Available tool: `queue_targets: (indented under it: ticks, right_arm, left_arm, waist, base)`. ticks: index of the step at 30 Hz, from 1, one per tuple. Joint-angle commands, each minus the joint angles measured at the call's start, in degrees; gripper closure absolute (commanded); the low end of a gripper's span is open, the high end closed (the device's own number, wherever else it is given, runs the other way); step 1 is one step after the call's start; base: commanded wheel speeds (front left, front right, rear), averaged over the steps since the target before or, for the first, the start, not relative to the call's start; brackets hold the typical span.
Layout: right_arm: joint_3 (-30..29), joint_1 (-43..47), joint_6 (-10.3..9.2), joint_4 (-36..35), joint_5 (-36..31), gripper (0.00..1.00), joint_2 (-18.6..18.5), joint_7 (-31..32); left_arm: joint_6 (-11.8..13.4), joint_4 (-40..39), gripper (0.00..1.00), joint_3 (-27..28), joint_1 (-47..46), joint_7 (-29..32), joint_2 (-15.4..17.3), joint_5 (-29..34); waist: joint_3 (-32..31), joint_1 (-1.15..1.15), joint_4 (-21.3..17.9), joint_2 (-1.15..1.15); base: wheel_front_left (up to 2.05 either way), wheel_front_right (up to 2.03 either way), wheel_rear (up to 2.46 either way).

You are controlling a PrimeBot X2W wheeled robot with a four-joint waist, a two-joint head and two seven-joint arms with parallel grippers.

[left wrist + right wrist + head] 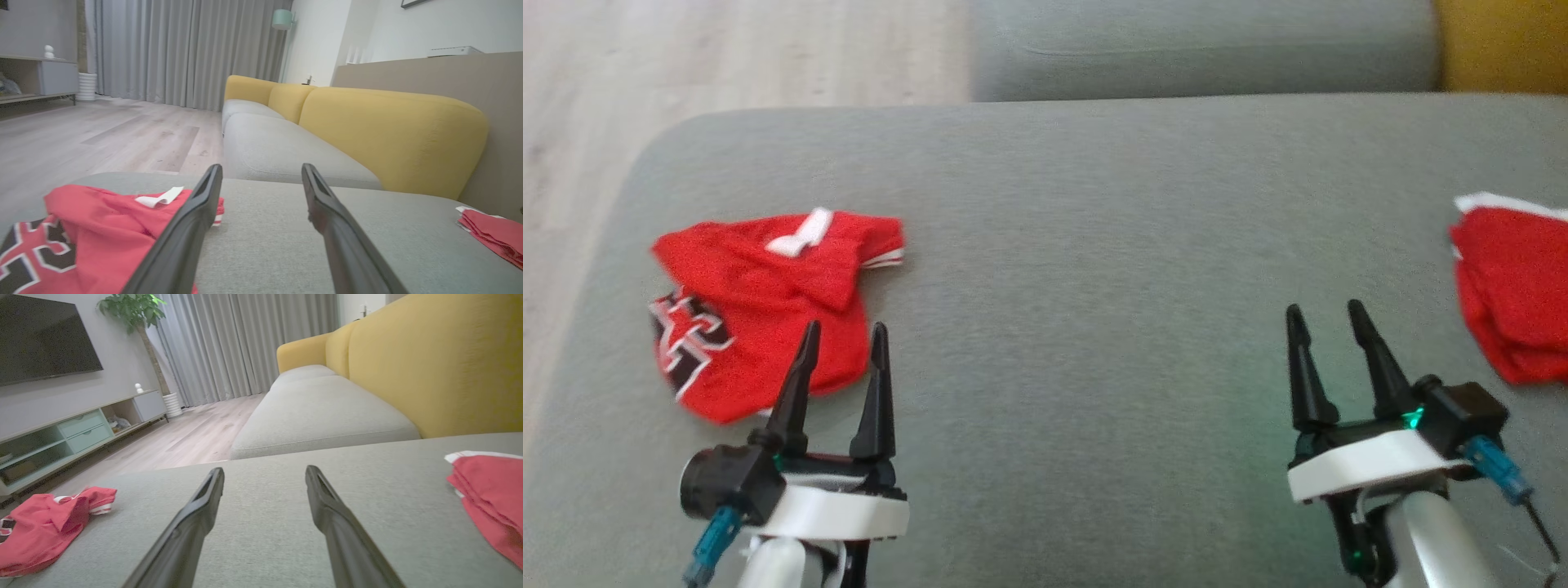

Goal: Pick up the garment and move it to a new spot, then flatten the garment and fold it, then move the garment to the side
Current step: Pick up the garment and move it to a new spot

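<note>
Home living room, sofa (327, 412), wall television (45, 339), curtains (184, 53)

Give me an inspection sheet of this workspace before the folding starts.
Surface: grey cushion, fabric, rounded far-left corner.
Job's things: crumpled red garment with white trim, at the cushion's left end.
Clutter: folded red cloth at the right edge.
Grippers: left gripper and right gripper both open and empty; in the head view the left one's fingers overlap the garment, contact unclear.
Cables: blue connector at the left wrist, another at the right; thin dark cable by the right one.
Surroundings: yellow backrest, wood floor, grey curtains, television, potted plant.
</note>
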Motion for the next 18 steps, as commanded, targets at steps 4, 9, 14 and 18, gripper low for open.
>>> queue_targets:
  ticks: [4,9,14,18]
  right_arm:
    - [3.29,-1.29,-0.04,-1.7,-0.28,0.0,-0.1,-0.62]
    - [4.94,-0.74,-0.04,-1.01,0.74,0.0,-0.1,-0.62]
    - [6.13,-0.38,-0.04,-0.72,1.82,0.0,-0.1,-0.62]
    - [6.8,-0.26,-0.04,-0.55,2.25,0.0,-0.1,-0.62]
  left_arm:
    - [0.63,-1.5,0.0,2.33,-0.64,-0.28,0.25,0.07]
    - [0.79,-1.2,0.0,2.67,0.93,-0.28,0.25,0.57]
    - [0.79,-1.32,0.0,2.85,2.18,-0.28,0.25,0.77]
    - [0.65,-1.44,0.0,2.94,2.6,-0.28,0.25,0.93]
  waist:
    - [-1.49,0.0,6.3,0.0]
    - [-2.8,0.0,10.74,0.0]
    - [-3.53,0.0,13.87,0.0]
    - [-3.62,0.0,15.22,0.0]
  base:
    - [0.0,0.0,0.0]
    - [0.0,0.0,0.0]
    - [0.0,0.0,0.0]
    - [0.0,0.0,0.0]
